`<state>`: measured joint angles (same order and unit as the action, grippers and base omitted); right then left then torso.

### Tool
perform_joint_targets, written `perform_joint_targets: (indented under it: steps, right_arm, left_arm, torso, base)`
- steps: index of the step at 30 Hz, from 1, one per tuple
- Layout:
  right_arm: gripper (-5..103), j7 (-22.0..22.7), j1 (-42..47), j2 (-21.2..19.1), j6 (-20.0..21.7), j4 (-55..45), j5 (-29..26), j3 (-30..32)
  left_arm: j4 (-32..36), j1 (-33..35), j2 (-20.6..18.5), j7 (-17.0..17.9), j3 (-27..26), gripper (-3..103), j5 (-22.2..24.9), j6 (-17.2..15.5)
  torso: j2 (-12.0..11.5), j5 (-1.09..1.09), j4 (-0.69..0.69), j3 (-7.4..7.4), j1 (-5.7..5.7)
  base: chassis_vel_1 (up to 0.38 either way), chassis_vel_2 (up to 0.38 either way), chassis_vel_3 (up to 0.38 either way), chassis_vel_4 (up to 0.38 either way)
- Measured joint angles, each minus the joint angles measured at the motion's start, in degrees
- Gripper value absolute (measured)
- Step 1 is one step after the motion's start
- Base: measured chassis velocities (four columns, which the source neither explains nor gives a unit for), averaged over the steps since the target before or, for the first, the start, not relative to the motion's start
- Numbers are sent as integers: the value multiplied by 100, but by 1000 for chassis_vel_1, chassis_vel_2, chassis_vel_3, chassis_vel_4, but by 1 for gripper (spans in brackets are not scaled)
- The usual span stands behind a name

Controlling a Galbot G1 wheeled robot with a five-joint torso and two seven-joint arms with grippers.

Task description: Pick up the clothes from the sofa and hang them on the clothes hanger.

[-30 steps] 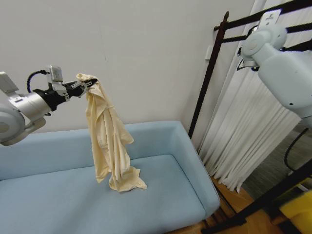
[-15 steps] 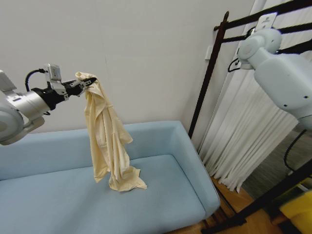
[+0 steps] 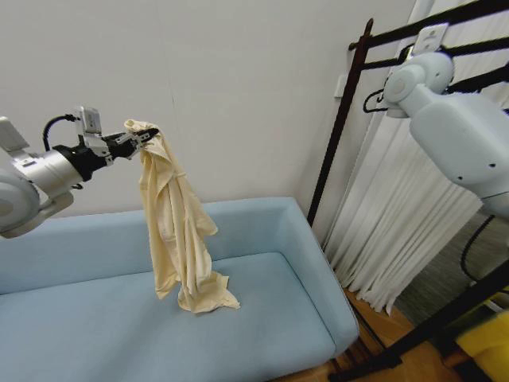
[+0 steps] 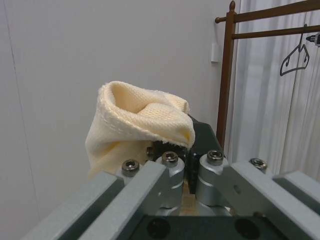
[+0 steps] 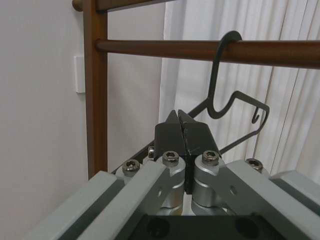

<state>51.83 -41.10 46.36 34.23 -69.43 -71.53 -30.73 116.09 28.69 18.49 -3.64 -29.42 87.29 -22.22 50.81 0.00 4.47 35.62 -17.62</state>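
**Shirt Is Up, Hanger Is Waiting**

From here, the left gripper (image 3: pixel 143 137) is out over the blue sofa (image 3: pixel 262 318), and its fingers are clamped on the top of a cream shirt (image 3: pixel 179 231). The shirt hangs down long and floppy. Its bottom end rests in a little heap on the sofa seat, so it is not all the way off.

The right arm (image 3: pixel 461 135) is held high by the dark wooden clothes rack (image 3: pixel 338 127). In the right wrist view, the right gripper (image 5: pixel 182 125) has its fingers pressed together, just under the rail (image 5: pixel 150 47). One black wire hanger (image 5: pixel 212 75) hooks over that rail. Its wire runs right behind the fingers, so I can't tell if they are pinching it.

I think the picking-up step is nearly done and the hanging step comes next. The shirt needs to go higher so the end leaves the seat, then travel across to the rack.

The rail holds that one hanger, and the hanger has nothing on it. The sofa seat holds the shirt's bottom end.
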Motion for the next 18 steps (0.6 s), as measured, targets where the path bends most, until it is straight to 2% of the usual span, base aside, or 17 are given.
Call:
perform_joint_targets:
  steps: [2, 3, 4, 5, 6, 7, 9, 11, 13, 14, 16, 17, 18]
  right_arm:
    - [0, -2, -2, 46, 9, 23, -5, 16]
    - [5, 4, -17, 141, 17, 91, -39, 41]
    - [5, 4, -17, 141, 17, 91, -39, 41]
    - [11, 61, -60, 302, 24, 237, -108, 83]
    - [27, 484, -317, 1009, 68, 955, -398, 296]
    - [32, 646, -431, 1246, 84, 1241, -444, 349]
    - [32, 720, -491, 1354, 84, 1380, -447, 364]
    - [44, 933, -656, 1648, 65, 1803, -444, 379]
    - [55, 1121, -766, 1857, 13, 2219, -418, 384]
    - [55, 1121, -766, 1857, 13, 2219, -418, 384]
    - [66, 1265, -867, 2072, -63, 2746, -325, 416]
    - [66, 1309, -907, 2166, -99, 2987, -281, 448]
    - [71, 1323, -941, 2256, -130, 3210, -239, 490]
  left_arm:
    - [4, -1, 3, 2, 0, 1, -2, 0]
    - [12, -1, 4, 5, 0, 1, -2, 1]
    - [12, -1, 4, 5, 0, 1, -2, 1]
    - [21, -2, 4, 12, -3, 1, -3, 0]
    - [40, 17, -4, 34, -43, 1, -6, -7]
    - [47, 21, -1, 44, -46, 1, -8, -11]
    - [48, 24, 5, 54, -48, 1, -9, -16]
    - [79, 46, 37, 81, -65, 1, -10, -21]
    - [105, 103, 69, 106, -92, 1, -10, -24]
    - [105, 103, 69, 106, -92, 1, -10, -24]
    - [128, 160, 98, 110, -103, 1, -10, -26]
    - [135, 171, 118, 115, -103, 1, -11, -27]
    - [148, 178, 139, 118, -103, 1, -12, -28]
  torso:
    - [0, 0, 1, 0, 0]
    - [0, 2, 1, 0, 0]
    - [0, 2, 1, 0, 0]
    - [0, 2, 1, 0, 0]
    - [0, -1, -4, 0, -1]
    - [0, -4, -7, 0, -1]
    - [0, -6, -6, 0, -1]
    - [0, -4, -6, 0, -1]
    - [0, 0, 1, 0, 0]
    - [0, 0, 1, 0, 0]
    - [0, 2, 2, 0, 0]
    - [0, 1, 2, 1, 0]
    - [0, 1, 1, 1, -1]
  base:
    - [0, 0, 0, 0]
    - [0, 0, 0, 0]
    - [0, 0, 0, 0]
    - [0, 0, 0, 0]
    - [0, 0, 0, 0]
    - [0, 0, 0, 0]
    - [0, 0, 0, 0]
    - [0, 0, 0, 0]
    - [0, 0, 0, 0]
    - [0, 0, 0, 0]
    - [0, 0, 0, 0]
    - [0, 0, 0, 0]
    - [0, 0, 0, 0]
